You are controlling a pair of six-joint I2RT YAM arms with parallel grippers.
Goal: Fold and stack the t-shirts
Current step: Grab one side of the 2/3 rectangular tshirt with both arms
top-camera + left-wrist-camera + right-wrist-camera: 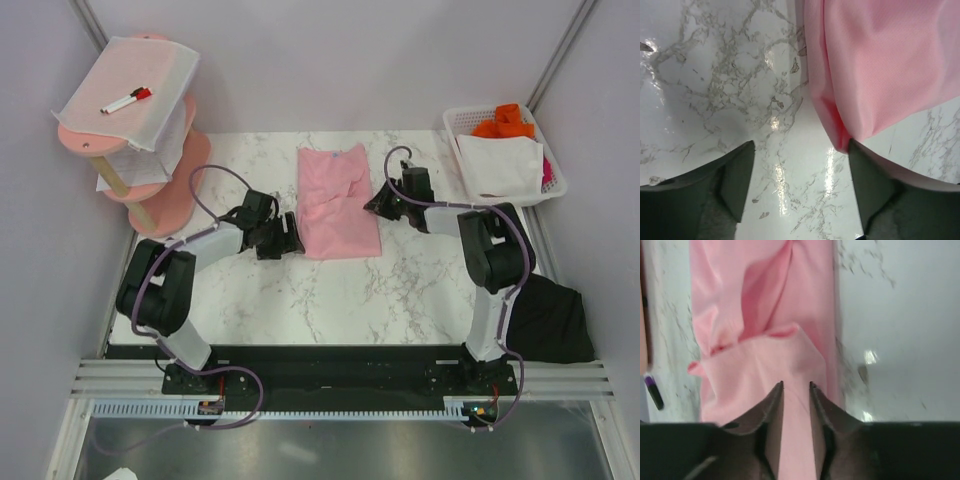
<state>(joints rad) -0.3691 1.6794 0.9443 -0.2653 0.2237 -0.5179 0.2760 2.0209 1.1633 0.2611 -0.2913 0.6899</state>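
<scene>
The light pink t-shirt [338, 200] lies folded into a long strip on the marble table [250, 290]. My left gripper [293, 240] is open at its near left corner. In the left wrist view, the left gripper [801, 145] has bare marble between its jaws and the pink t-shirt's [880, 65] corner touches the right finger [875, 195]. My right gripper [375, 205] is at the shirt's right edge. In the right wrist view, the right gripper [796, 385] is nearly shut with nothing between the jaws. The black t-shirt [548, 318] hangs over the table's right near edge.
A white basket [555, 185] at the back right holds orange cloth [503, 122] and white cloth [498, 165]. A pink tiered shelf [165, 215] at the back left carries a white mesh sheet [150, 125] with a marker [128, 99].
</scene>
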